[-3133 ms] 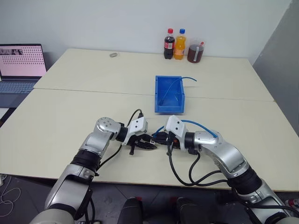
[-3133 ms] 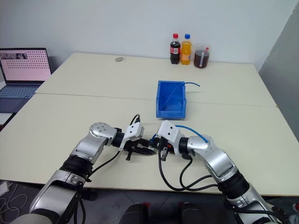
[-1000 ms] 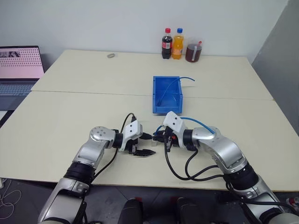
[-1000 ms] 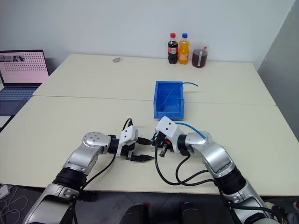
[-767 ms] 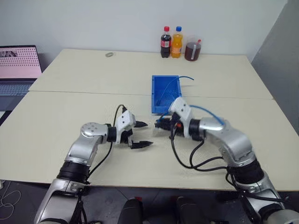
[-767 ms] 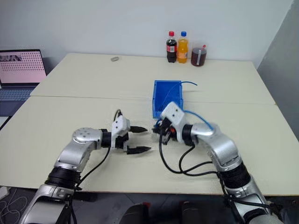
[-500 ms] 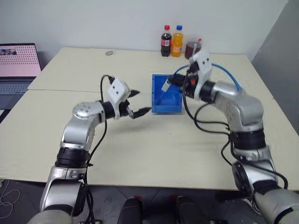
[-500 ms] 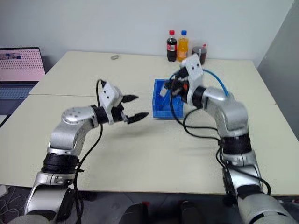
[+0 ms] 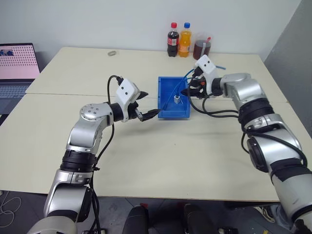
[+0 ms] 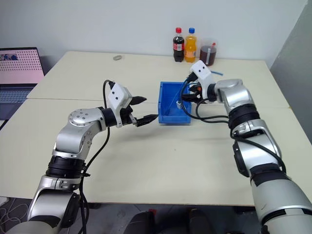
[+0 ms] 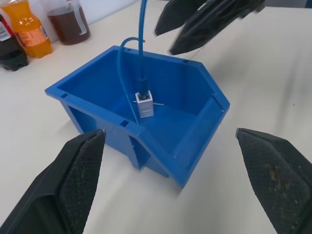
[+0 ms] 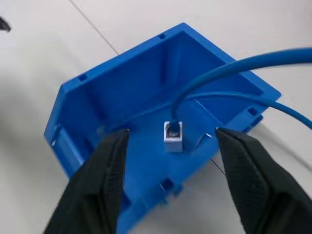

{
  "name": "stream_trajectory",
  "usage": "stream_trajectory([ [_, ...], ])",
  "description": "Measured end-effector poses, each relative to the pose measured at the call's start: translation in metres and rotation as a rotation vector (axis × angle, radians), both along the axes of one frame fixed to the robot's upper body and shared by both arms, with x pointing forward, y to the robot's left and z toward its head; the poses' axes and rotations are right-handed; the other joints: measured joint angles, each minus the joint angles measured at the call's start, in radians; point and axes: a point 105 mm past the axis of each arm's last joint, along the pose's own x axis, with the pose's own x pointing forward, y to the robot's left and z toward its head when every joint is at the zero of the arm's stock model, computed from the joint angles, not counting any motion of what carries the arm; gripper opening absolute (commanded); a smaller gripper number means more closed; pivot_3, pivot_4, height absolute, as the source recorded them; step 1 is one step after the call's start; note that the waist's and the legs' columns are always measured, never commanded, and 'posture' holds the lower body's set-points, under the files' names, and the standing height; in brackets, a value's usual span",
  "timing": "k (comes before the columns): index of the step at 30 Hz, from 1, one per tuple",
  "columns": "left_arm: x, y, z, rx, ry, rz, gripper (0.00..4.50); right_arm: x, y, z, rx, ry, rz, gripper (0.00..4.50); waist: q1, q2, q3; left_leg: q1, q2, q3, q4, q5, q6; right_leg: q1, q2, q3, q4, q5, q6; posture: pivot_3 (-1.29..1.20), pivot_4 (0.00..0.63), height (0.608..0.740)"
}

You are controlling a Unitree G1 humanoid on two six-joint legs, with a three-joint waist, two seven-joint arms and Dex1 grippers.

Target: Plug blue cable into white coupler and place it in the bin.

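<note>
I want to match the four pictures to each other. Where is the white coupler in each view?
Left eye: coupler inside the bin, cable rising from it.
Right eye: at, near the bin's right wall.
Left wrist: at, mid-picture, over the bin floor.
Right wrist: at, between the open fingers.
Shared landmark: the bin.

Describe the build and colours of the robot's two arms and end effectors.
Both arms are silver-grey metal with black joint bands and loose black cables. Each wrist carries a white boxy housing. The left end effector and right end effector each have two tapered black fingers.

Blue cable [image 11: 142, 44], white coupler [image 11: 145, 104] inside bin [image 11: 195, 131]
</note>
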Motion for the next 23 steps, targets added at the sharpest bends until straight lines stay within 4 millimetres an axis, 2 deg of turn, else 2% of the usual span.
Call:
stream_trajectory([
  [3,0.004,0.006,0.0,0.009,0.003,0.019,4.5,-0.009,-0.011,-0.002,-0.082,0.033,0.074,4.44,0.0,0.0,0.0,0.0,0.0,0.0,0.001,0.0,0.0,0.0,0.0,0.0,0.001,0.0,0.0,0.0,0.15,0.74],
  [8,0.009,0.015,-0.001,0.013,0.012,0.051,4.5,-0.028,-0.034,-0.009,-0.205,0.048,0.18,4.44,0.001,0.001,0.0,0.0,0.0,-0.001,0.002,0.0,0.0,0.0,0.0,0.0,0.002,0.0,0.0,0.0,0.15,0.74],
  [13,0.013,0.042,0.0,0.032,-0.019,0.153,4.5,-0.042,-0.047,-0.016,0.012,-0.01,0.075,4.44,0.001,0.0,0.001,0.0,0.001,-0.001,0.002,0.0,0.0,0.0,0.0,0.0,0.003,0.0,0.0,0.0,0.15,0.74],
  [16,0.012,0.056,0.001,0.033,-0.026,0.187,4.5,-0.058,-0.053,-0.014,0.091,-0.027,0.022,4.44,0.003,0.001,0.001,0.0,0.001,-0.001,0.003,0.0,0.0,0.0,0.0,0.0,0.004,0.0,0.0,0.0,0.15,0.74],
  [19,0.012,0.059,0.002,0.036,-0.026,0.191,4.5,-0.068,-0.052,-0.01,0.15,-0.035,-0.018,4.44,0.003,0.001,0.001,0.0,0.0,-0.001,0.004,0.0,0.0,0.001,0.0,0.0,0.004,0.0,0.0,0.0,0.15,0.74],
  [23,0.01,0.059,-0.002,0.037,-0.017,0.181,4.5,-0.071,-0.047,-0.006,0.228,-0.044,-0.073,4.44,0.002,0.001,0.001,0.001,0.0,-0.002,0.004,0.0,0.0,0.001,0.001,-0.001,0.005,0.0,0.001,0.0,0.15,0.74],
])
